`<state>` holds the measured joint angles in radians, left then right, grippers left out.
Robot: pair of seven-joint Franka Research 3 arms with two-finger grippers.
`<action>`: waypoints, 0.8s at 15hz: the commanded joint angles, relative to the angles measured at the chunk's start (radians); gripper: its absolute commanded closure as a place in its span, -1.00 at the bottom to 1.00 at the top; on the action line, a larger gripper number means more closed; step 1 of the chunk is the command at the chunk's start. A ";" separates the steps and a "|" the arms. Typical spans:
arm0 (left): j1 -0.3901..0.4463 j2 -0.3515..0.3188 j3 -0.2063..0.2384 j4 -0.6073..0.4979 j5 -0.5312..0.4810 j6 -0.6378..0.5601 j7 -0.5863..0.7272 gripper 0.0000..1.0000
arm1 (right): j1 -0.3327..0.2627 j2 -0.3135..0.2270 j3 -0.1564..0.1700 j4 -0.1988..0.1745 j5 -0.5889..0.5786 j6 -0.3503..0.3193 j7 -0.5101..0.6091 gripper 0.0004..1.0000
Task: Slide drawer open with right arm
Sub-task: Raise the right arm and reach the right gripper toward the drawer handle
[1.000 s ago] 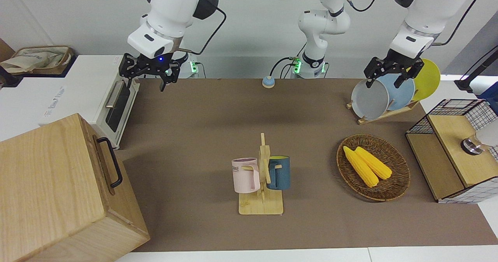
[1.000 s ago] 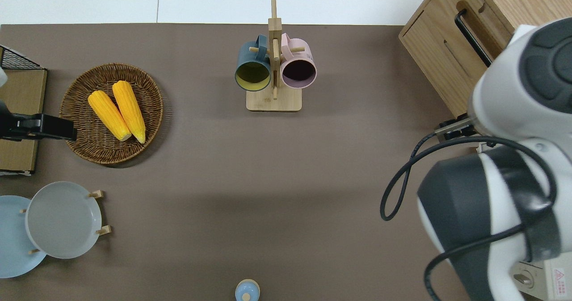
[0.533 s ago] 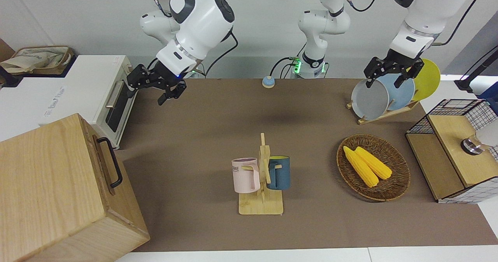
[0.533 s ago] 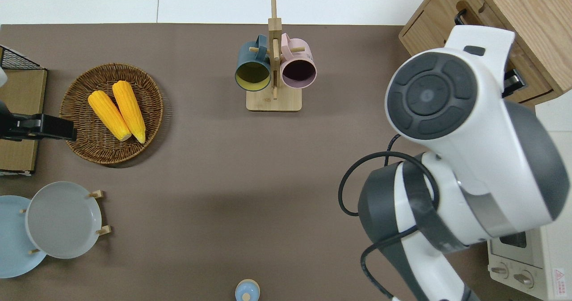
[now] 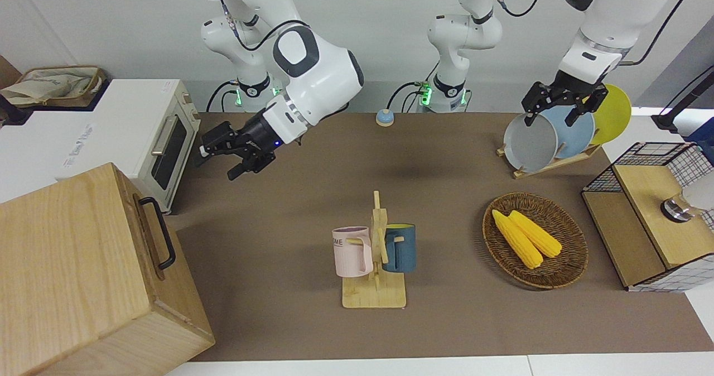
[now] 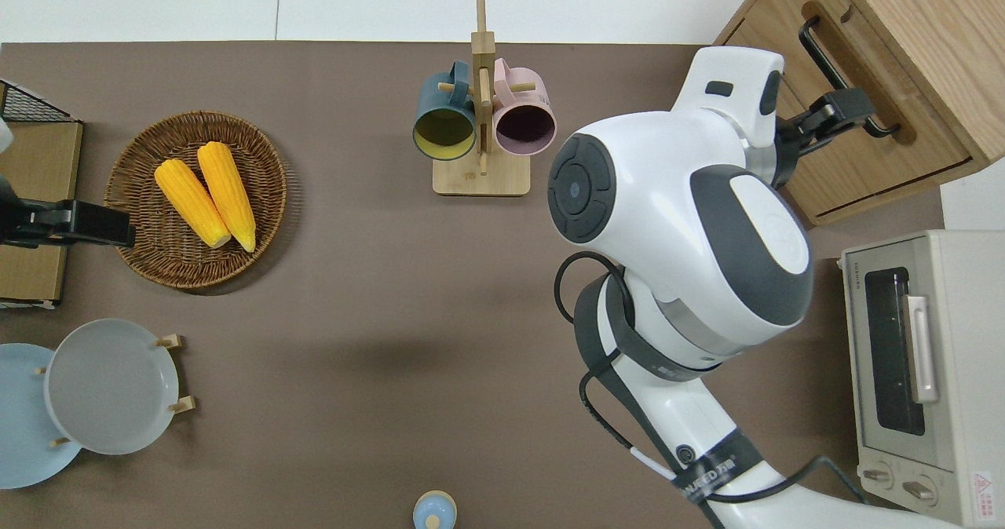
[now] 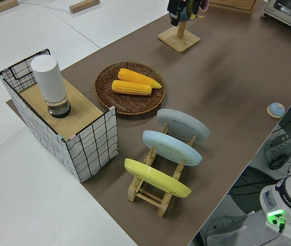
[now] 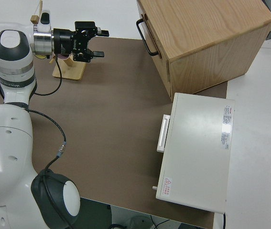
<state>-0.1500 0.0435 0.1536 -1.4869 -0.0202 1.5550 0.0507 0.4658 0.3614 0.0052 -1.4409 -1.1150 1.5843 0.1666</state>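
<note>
The drawer (image 6: 879,160) sits flush in the big pale-wood box (image 5: 67,264) at the right arm's end of the table, its black bar handle (image 5: 158,232) facing the table's middle. My right gripper (image 5: 218,161) is open, held sideways in the air, fingers pointing at the box. In the overhead view the right gripper (image 6: 844,113) overlaps the drawer front by the handle (image 6: 832,66). The right side view shows a clear gap between the gripper (image 8: 98,44) and the handle (image 8: 146,36). The left gripper (image 5: 551,114) is parked and open.
A white toaster oven (image 5: 162,141) stands beside the box, nearer to the robots. A mug rack (image 5: 375,253) with two mugs is mid-table. A basket of corn (image 5: 534,239), a plate rack (image 5: 549,136) and a wire-mesh box (image 5: 652,214) occupy the left arm's end.
The right arm has swung away from the toaster oven, lowered, and turned its open gripper sideways toward the box. The drawer and the left arm have not moved.
</note>
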 commanded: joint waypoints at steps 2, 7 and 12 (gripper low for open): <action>-0.017 0.013 0.017 0.020 0.012 0.000 0.008 -1.00 | 0.028 0.045 0.004 -0.058 -0.178 0.014 0.120 -0.97; -0.017 0.013 0.017 0.020 0.012 0.000 0.008 -0.99 | 0.007 0.114 0.003 -0.099 -0.353 0.045 0.235 -0.97; -0.017 0.013 0.017 0.020 0.012 0.000 0.008 -0.99 | -0.016 0.145 -0.004 -0.101 -0.427 0.045 0.258 -0.97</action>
<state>-0.1500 0.0435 0.1536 -1.4869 -0.0202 1.5550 0.0507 0.4738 0.5014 -0.0067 -1.5280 -1.4919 1.6123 0.3977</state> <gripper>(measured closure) 0.009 0.013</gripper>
